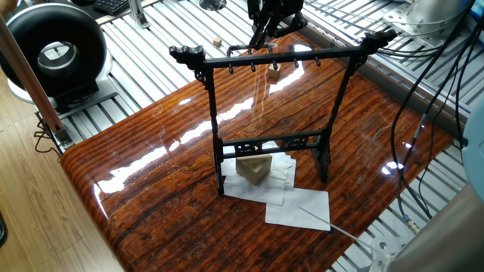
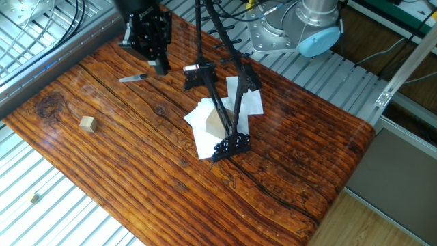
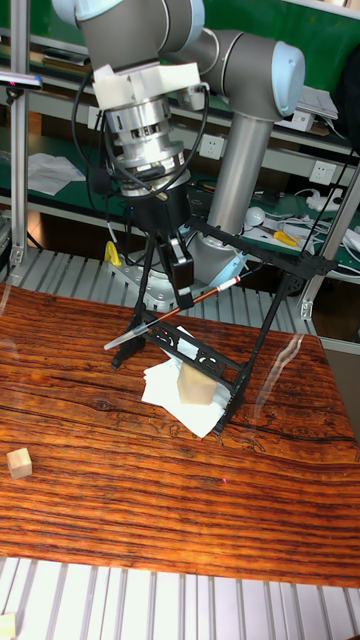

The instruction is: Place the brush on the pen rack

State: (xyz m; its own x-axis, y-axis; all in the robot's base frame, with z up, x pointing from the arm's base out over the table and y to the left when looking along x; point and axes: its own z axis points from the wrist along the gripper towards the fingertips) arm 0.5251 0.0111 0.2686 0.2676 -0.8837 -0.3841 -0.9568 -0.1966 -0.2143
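My gripper (image 3: 183, 290) is shut on the brush (image 3: 205, 297), a thin rod held nearly level and tilted above the table. Its pale end sticks out to the left. In the other fixed view the gripper (image 2: 160, 67) hangs over the table's far left part, with the brush's end (image 2: 133, 78) jutting from its fingers. The pen rack (image 3: 262, 250) is a tall black frame standing on the table just right of the gripper. Its pegged crossbar (image 1: 265, 59) is bare. The gripper (image 1: 262, 32) sits behind the rack in one fixed view, and the brush is apart from the pegs.
A tan wedge block (image 1: 254, 169) lies on white papers (image 2: 203, 135) at the rack's feet. A small wooden cube (image 2: 87, 123) rests on the table's left side. Cables and the arm's base (image 2: 307, 27) stand beyond the far edge.
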